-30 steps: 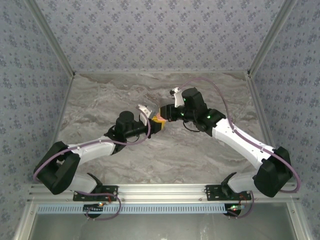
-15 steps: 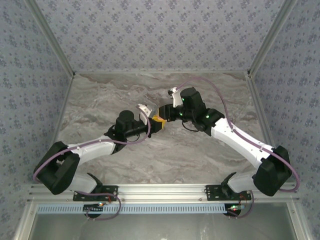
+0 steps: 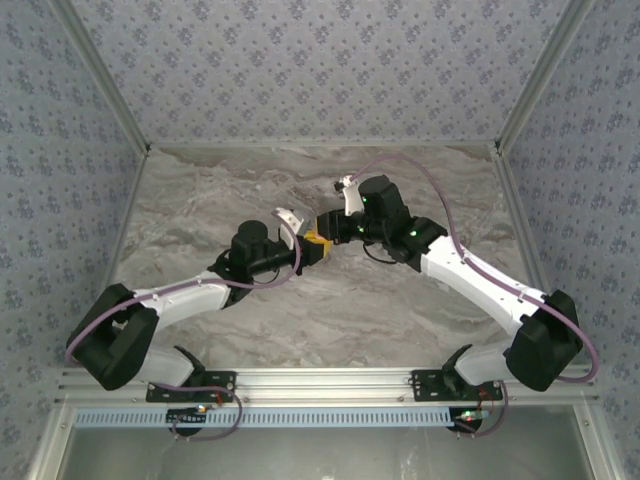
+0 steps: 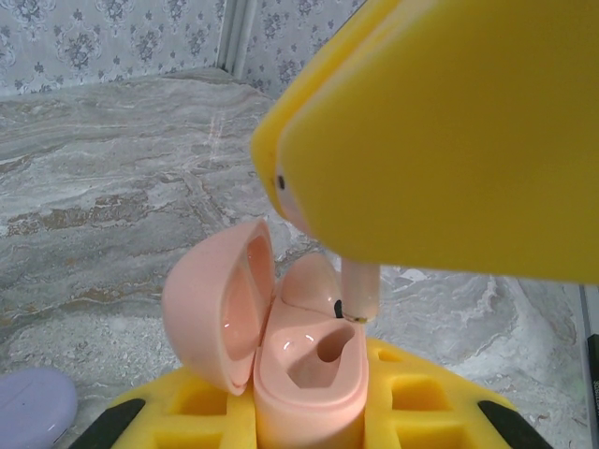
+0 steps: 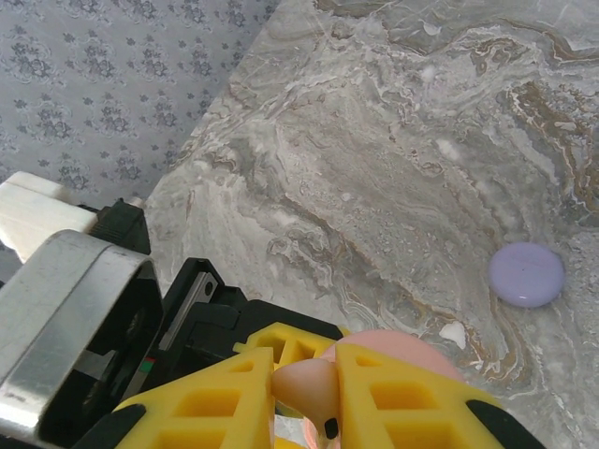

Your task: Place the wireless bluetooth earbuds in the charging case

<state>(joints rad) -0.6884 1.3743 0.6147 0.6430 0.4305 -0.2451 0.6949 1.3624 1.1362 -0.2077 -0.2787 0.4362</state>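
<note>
Left claw (image 4: 309,426) grips the open pink charging case (image 4: 304,360); pale pink earbud (image 4: 360,292) hangs over its socket.

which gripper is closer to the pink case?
Left. The left gripper clamps the open case. The right gripper is just above it, pinching an earbud whose stem points down toward the case's socket.

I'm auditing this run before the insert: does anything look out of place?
Nothing spilled or broken. The pink charging case sits open in the left gripper; the right gripper holds an earbud stem-down above it. The white speck near the lilac disc is part of the marble pattern.
</note>
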